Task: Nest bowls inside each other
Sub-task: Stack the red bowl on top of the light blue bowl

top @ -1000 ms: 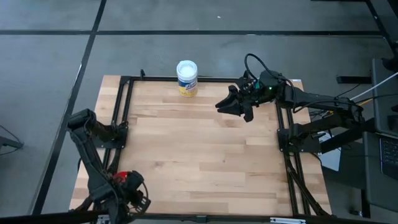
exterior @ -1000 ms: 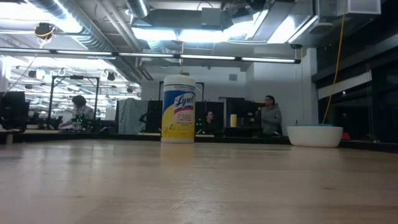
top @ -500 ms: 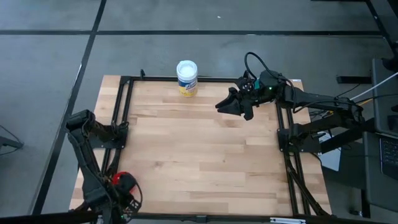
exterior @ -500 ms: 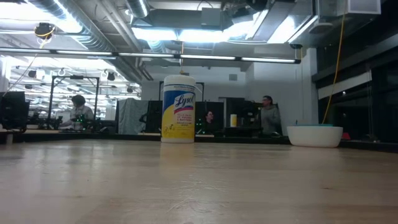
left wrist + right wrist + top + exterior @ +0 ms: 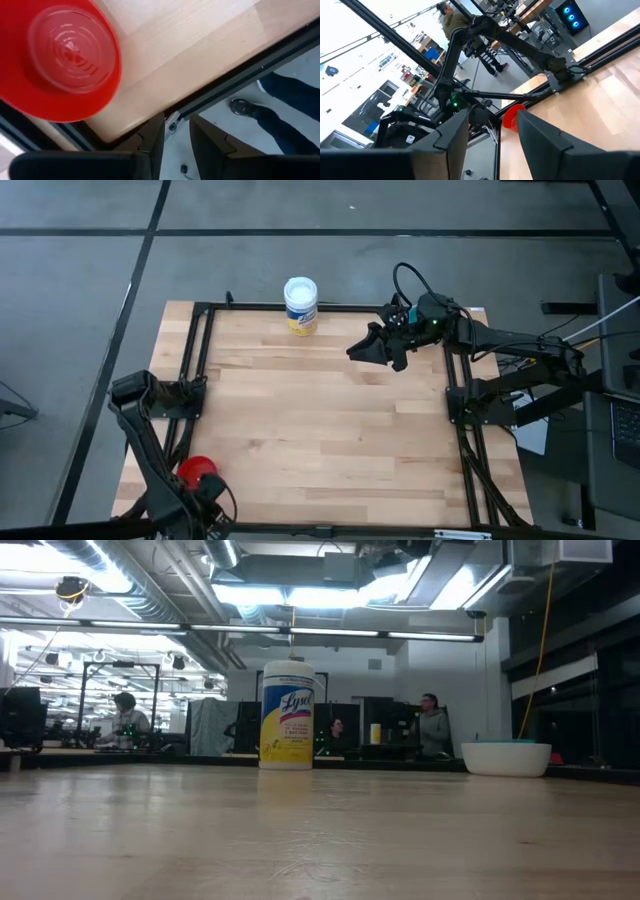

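A red bowl stands on the table near its front left corner, and nothing touches it. My left gripper points down just beyond the bowl, over the table's near edge, open and with nothing between its fingers. My right gripper is held level, high above the far right of the table, open and without a load. In the low view a white bowl stands at the far right with a light blue rim showing above its own. The right arm hides it in the high view.
A tall white container with a yellow label stands at the table's far edge. A black frame runs round the table. A person's leg and shoe show on the floor by the near edge. People sit in the room behind.
My left gripper has sunk and gone toward the table's near edge, away from above the red bowl. The bowl was partly covered before; now more of it shows and stands where it was.
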